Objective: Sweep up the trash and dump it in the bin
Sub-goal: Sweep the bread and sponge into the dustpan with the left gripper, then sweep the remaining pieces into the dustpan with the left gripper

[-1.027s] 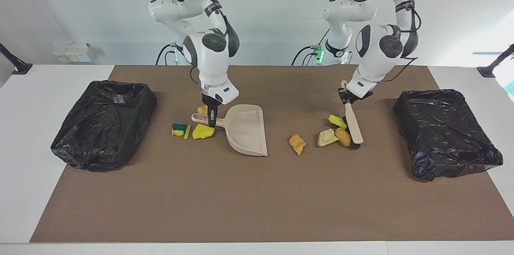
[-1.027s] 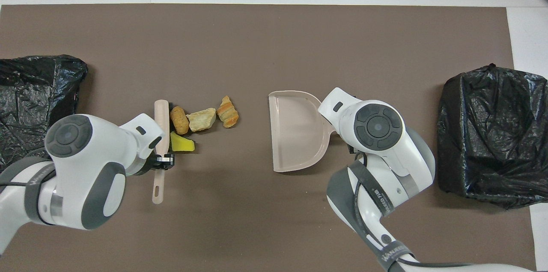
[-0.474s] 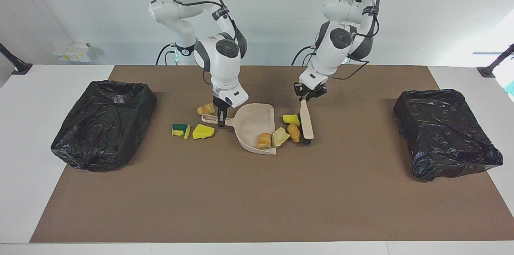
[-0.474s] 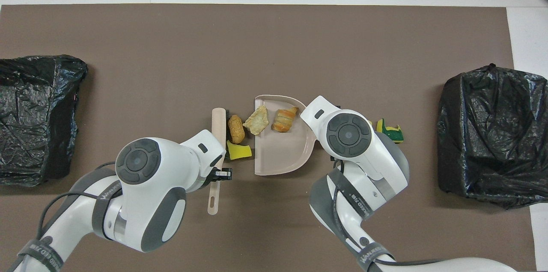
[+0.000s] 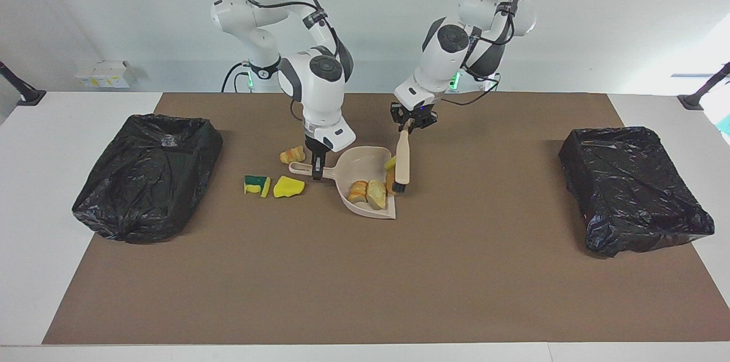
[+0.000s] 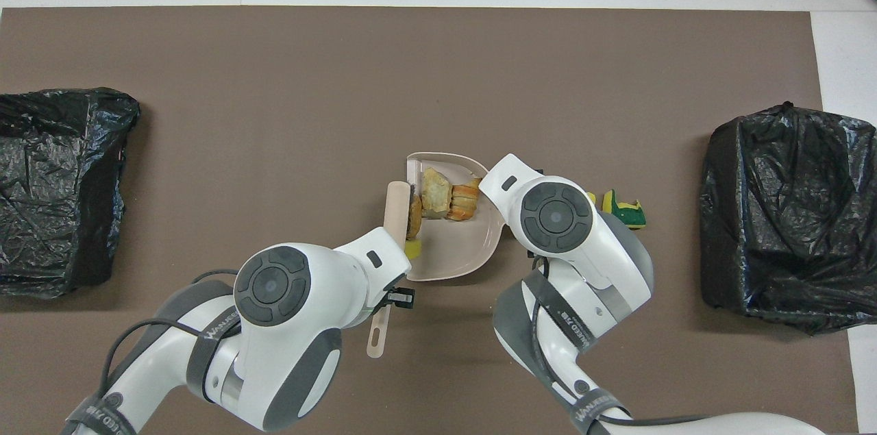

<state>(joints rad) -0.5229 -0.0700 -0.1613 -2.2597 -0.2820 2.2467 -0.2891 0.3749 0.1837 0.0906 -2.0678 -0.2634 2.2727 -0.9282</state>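
My right gripper (image 5: 316,171) is shut on the handle of the beige dustpan (image 5: 365,165), which rests on the brown mat. My left gripper (image 5: 407,124) is shut on the handle of the beige brush (image 5: 402,159), whose black bristles are at the pan's mouth. Two bread-like pieces of trash (image 5: 368,193) lie in the pan (image 6: 455,253); an orange piece (image 6: 414,216) and a yellow sponge chunk (image 6: 413,248) sit at its lip against the brush (image 6: 395,205). Outside the pan lie a bread piece (image 5: 292,154), a green-and-yellow sponge (image 5: 256,184) and a yellow chunk (image 5: 288,186).
A bin lined with a black bag (image 5: 148,174) stands toward the right arm's end of the table, and another (image 5: 633,188) toward the left arm's end. The brown mat (image 5: 365,276) covers most of the white table.
The left gripper swept the brush toward the right arm's end, pushing several scraps into and up to the dustpan. The right gripper slid the dustpan a little toward the brush.
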